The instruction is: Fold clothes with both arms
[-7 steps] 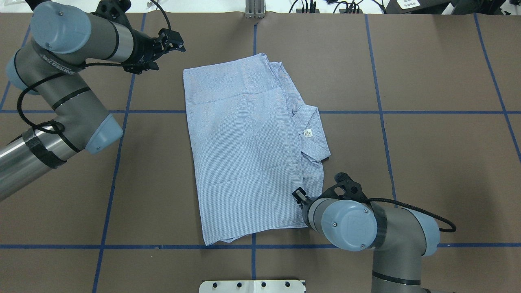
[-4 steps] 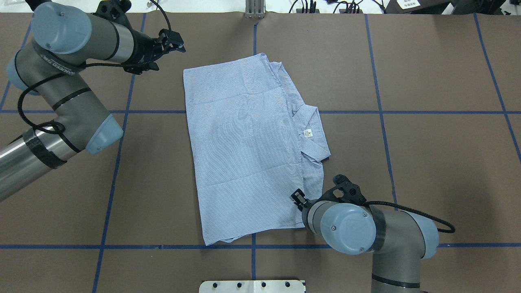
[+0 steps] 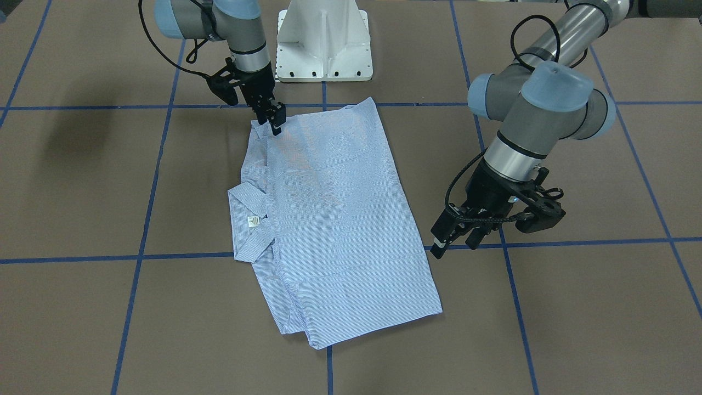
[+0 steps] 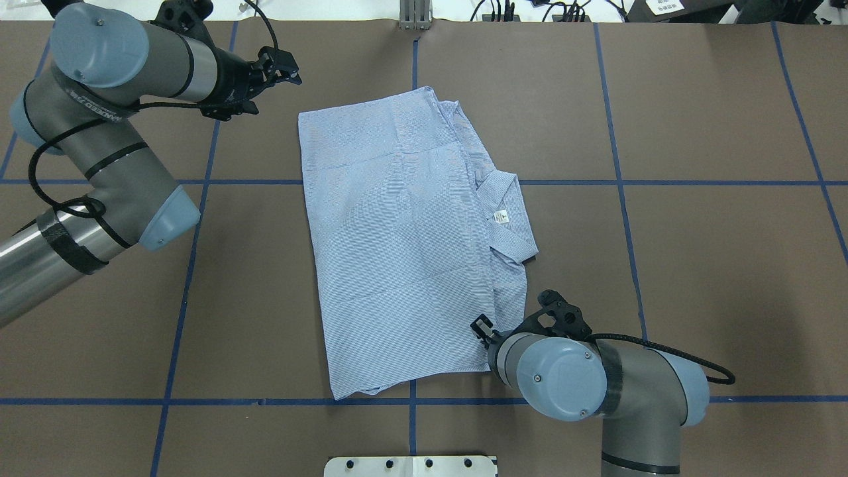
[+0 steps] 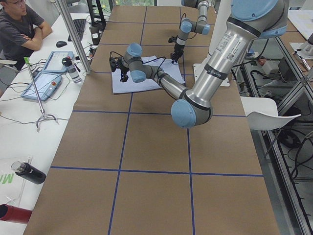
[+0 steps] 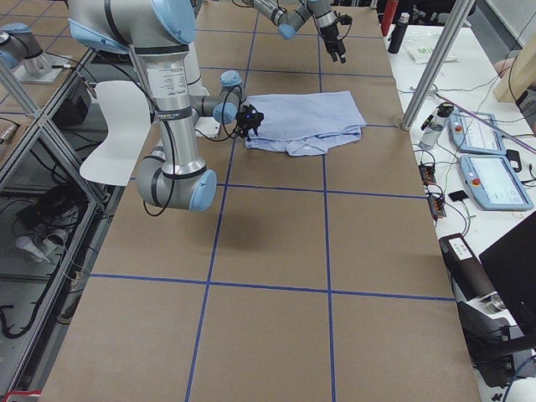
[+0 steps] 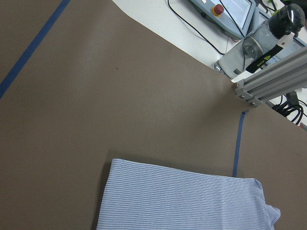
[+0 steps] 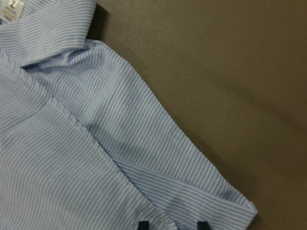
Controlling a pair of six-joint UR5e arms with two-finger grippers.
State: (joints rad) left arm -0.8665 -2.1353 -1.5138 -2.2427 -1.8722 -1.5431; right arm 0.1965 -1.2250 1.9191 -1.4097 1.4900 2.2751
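Observation:
The clothes are one light blue pinstriped shirt (image 4: 397, 252) lying folded flat mid-table, collar and white neck label (image 4: 501, 216) turned to its right side. The same shirt (image 3: 334, 219) fills the middle of the front view. My right gripper (image 4: 482, 328) is down at the shirt's near right corner. In its wrist view the gripper (image 8: 172, 225) is open, both fingertips (image 8: 143, 224) apart over the striped cloth (image 8: 72, 158). My left gripper (image 4: 296, 71) hangs open beyond the shirt's far left corner, clear of it. The left gripper (image 3: 452, 246) holds nothing.
The white pedestal base (image 3: 323, 44) stands at the robot's side of the table. An aluminium post (image 7: 268, 81) rises at the far edge. Beyond it are pendants, bottles and cables on a white bench, where a person (image 5: 19, 29) sits. Blue tape lines cross the brown surface.
My right arm has shifted a little toward the robot's side and left, bringing its gripper further onto the shirt's near right corner. The left arm and the shirt stay put.

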